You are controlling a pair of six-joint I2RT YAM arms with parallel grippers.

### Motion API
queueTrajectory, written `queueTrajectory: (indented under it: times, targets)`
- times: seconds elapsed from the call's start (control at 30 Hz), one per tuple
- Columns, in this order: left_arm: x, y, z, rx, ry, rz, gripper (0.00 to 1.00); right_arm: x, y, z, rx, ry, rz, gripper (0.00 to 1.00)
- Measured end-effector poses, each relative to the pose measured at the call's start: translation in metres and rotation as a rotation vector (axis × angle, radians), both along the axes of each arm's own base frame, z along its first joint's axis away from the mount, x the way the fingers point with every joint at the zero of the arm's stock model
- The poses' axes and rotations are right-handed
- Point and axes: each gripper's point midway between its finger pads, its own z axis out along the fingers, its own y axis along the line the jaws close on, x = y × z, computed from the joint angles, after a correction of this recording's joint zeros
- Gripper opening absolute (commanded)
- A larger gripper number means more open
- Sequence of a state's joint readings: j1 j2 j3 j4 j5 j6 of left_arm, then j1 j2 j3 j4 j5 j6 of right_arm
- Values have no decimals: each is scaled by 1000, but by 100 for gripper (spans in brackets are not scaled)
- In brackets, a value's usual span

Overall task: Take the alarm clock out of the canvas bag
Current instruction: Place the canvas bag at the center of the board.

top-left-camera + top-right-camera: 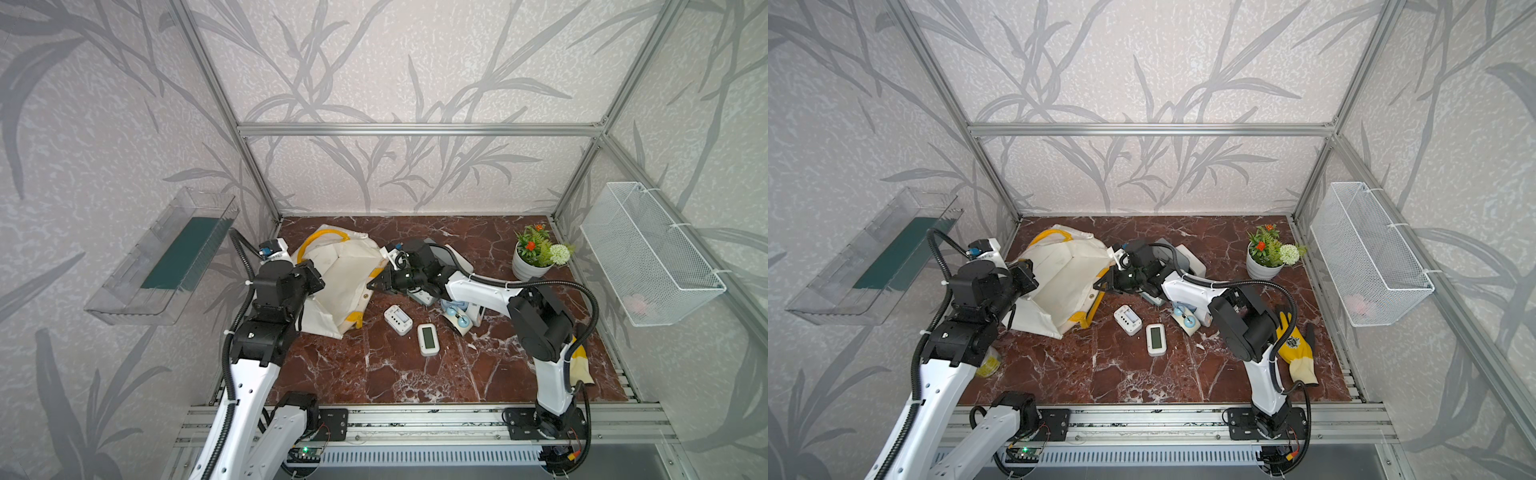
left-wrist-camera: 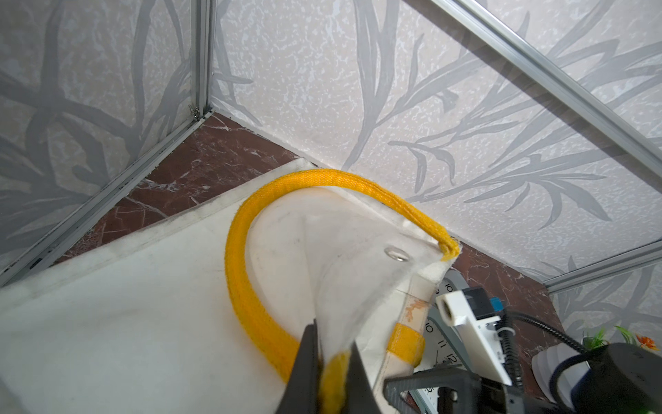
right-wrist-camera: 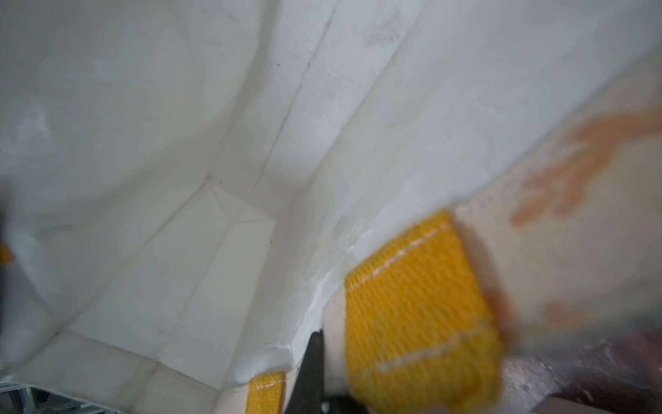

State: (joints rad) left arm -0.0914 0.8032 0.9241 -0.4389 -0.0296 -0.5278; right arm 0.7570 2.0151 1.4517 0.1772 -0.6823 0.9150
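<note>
While both my grippers pinch it, the canvas bag (image 1: 345, 282) lies slumped on the marble table (image 1: 374, 374).
My left gripper (image 2: 333, 358) is clamped on its yellow handle (image 2: 243, 269), my right gripper (image 1: 372, 286) closed on the rim by a yellow patch (image 3: 412, 286); two white digital clocks (image 1: 398, 319) lie just beside its mouth.

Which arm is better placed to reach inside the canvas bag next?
Probably right. The right gripper is shut on the rim of the canvas bag, its camera looking straight inside. The left gripper pinches the opposite rim, facing the outside.
</note>
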Motion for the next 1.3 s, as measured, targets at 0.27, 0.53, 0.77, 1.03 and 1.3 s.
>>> queueTrajectory:
  times: [0.27,0.53,0.77,1.03,1.3]
  targets:
    - [13,2,-34,-29,126,12,0,27,-11,73,107,-83,-47,8]
    - [28,3,-60,-81,228,9,2,53,-16,93,124,-101,-82,11]
    - [35,1,-69,-88,262,-8,56,71,-18,51,44,-54,-110,40]
    - [40,0,-59,-71,245,-27,99,79,-26,35,-12,-78,-138,68]
    - [10,27,-11,36,103,92,99,63,-72,57,-121,-257,-194,84]
